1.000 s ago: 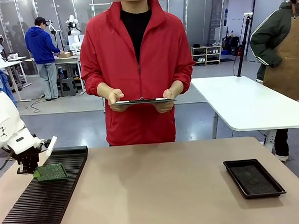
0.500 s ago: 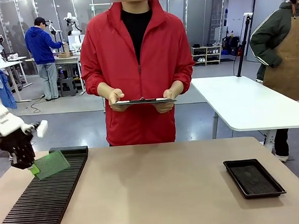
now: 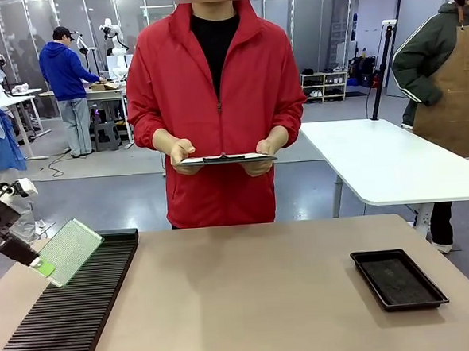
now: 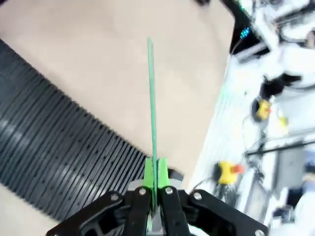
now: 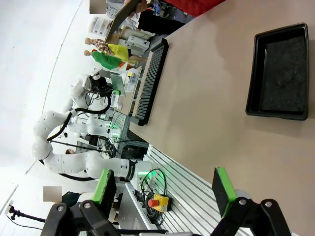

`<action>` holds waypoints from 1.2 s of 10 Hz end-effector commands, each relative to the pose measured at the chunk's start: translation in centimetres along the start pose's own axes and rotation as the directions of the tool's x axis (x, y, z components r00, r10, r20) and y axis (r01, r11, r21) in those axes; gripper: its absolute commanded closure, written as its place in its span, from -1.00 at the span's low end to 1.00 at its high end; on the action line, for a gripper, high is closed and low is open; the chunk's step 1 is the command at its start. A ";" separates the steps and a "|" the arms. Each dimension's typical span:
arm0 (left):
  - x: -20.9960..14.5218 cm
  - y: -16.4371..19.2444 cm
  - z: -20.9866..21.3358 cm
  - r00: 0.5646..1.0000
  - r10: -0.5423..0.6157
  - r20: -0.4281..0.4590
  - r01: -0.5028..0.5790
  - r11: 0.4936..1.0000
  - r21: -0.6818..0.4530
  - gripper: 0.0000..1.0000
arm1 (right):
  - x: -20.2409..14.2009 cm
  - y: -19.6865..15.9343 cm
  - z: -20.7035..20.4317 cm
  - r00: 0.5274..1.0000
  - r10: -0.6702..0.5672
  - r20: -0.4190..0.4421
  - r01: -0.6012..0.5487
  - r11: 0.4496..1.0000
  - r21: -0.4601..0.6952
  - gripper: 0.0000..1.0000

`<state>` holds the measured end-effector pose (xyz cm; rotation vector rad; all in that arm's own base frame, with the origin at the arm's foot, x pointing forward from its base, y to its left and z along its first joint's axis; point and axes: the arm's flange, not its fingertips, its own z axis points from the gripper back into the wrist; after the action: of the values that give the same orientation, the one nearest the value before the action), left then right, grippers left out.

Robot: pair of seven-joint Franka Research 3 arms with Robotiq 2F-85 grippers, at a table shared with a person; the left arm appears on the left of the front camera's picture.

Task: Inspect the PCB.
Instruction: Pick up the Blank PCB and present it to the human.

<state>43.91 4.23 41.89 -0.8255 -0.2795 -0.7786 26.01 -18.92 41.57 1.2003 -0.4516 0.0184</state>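
The PCB (image 3: pixel 70 250), a thin green board with a finely dotted pale face, hangs tilted above the left end of the table. My left gripper (image 3: pixel 36 264) is shut on its lower left corner. In the left wrist view the PCB (image 4: pixel 151 98) is edge-on, a thin green line rising from the closed green pads (image 4: pixel 156 173). My right gripper (image 5: pixel 162 192) stands open with nothing between its green pads, well away from the board. Across the table a person in a red jacket holds a dark clipboard (image 3: pixel 225 158) with both hands.
A long black slotted rack (image 3: pixel 68 313) lies along the table's left side, under the held board. A shallow black tray (image 3: pixel 398 278) sits at the right, also seen as the tray (image 5: pixel 278 73). Bare tan tabletop (image 3: pixel 250 302) lies between them.
My left gripper has lifted the PCB off the rack, up and to the left. The board has turned from roughly upright and level to a diagonal tilt showing its face.
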 end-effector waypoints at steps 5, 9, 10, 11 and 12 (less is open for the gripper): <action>0.0 0.0 0.0 1.000 0.000 0.000 0.000 1.000 0.000 1.00 | 0.1 0.1 0.1 1.000 0.021 0.010 -0.021 1.000 0.015 -1.00; 4.2 0.6 -3.5 0.912 0.407 0.048 -0.349 0.832 -0.431 0.95 | 0.1 0.1 0.1 1.000 0.021 0.010 -0.021 1.000 0.015 -1.00; 5.7 0.4 -4.4 0.867 0.492 0.071 -0.401 0.777 -0.484 0.95 | 0.1 0.1 0.1 1.000 0.021 0.010 -0.021 1.000 0.015 -1.00; 6.9 0.6 -4.6 0.806 0.583 0.106 -0.429 0.698 -0.573 0.95 | 0.1 0.1 0.1 1.000 0.021 0.010 -0.021 1.000 0.015 -1.00; 7.8 1.2 -5.0 0.759 0.644 0.102 -0.441 0.623 -0.646 0.95 | 0.1 0.1 0.1 1.000 0.021 0.010 -0.021 1.000 0.015 -1.00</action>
<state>48.44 -3.10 40.97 -1.4678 -0.0027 -0.2335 25.98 -18.95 41.58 1.2002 -0.4524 0.0175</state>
